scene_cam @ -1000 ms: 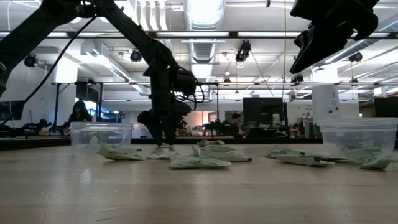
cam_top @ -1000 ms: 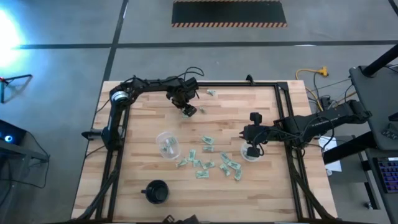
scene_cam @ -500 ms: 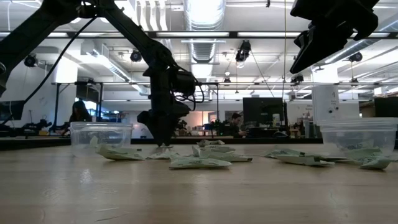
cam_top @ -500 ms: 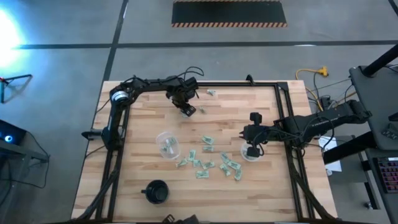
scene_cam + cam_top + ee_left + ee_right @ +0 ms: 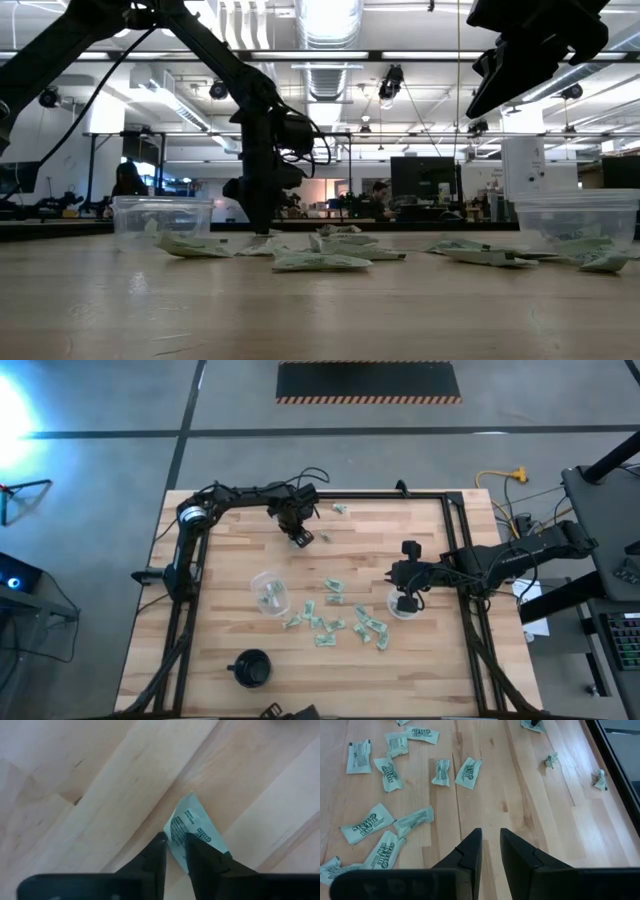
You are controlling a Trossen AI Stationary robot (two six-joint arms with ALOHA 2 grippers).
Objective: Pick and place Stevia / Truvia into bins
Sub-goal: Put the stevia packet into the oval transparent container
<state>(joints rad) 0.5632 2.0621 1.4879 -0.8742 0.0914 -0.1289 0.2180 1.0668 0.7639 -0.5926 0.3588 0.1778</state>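
My left gripper [image 5: 176, 845] stands fingers-down at the far part of the table [image 5: 298, 536], shut on a single pale green and white Stevia packet [image 5: 196, 827]. My right gripper [image 5: 491, 851] hovers over the right clear bin [image 5: 402, 609]. Its fingers are a narrow gap apart with nothing between them. The left clear bin [image 5: 269, 592] holds a few packets. Several more packets [image 5: 338, 622] lie flat on the wood between the two bins. My left gripper pinches the packet's edge [image 5: 178, 836] near one corner between its two fingers. The fingers come from above and point down. The rest of the packet [image 5: 205, 832] spreads out past the fingertips, flat on or just over the wood; which, I cannot tell.
A black round cup [image 5: 251, 668] stands near the front left. A few stray packets [image 5: 340, 509] lie by the far edge. Black rails [image 5: 455, 540] frame the table. Bare wood lies left of the left bin and along the near edge.
My left gripper has shut its fingers around the packet while staying at the same spot on the far part of the table.
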